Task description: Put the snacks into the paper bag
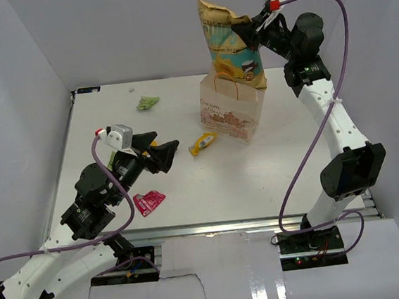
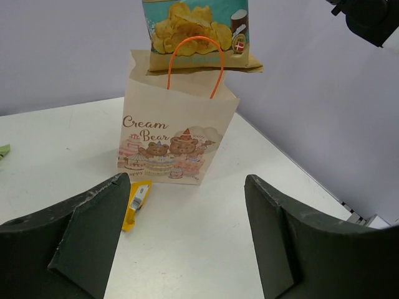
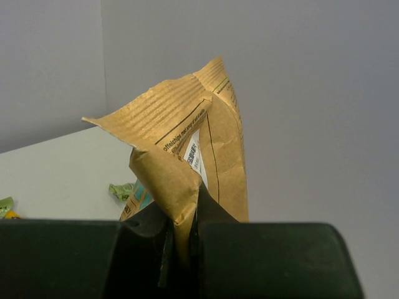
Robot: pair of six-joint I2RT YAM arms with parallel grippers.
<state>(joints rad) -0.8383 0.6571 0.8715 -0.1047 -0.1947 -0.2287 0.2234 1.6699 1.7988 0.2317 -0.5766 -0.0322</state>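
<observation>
A large yellow-and-light-blue chip bag point(image 1: 230, 44) hangs upright over the paper bag point(image 1: 232, 111), its lower edge at the bag's open mouth. My right gripper point(image 1: 248, 32) is shut on the chip bag's upper corner; in the right wrist view the crinkled tan edge point(image 3: 187, 143) is pinched in the right gripper point(image 3: 181, 243). The cream paper bag point(image 2: 174, 137) with its bear print and orange handles stands ahead of my open left gripper point(image 2: 187, 230), which holds nothing. A yellow packet point(image 1: 203, 143) lies beside the bag's front. My left gripper point(image 1: 166, 153) hovers left of it.
A magenta-pink packet point(image 1: 149, 202) lies near the front edge by the left arm. A green packet point(image 1: 148, 103) lies at the back left. Grey walls close in the table on three sides. The right arm point(image 1: 339, 136) stretches along the right side.
</observation>
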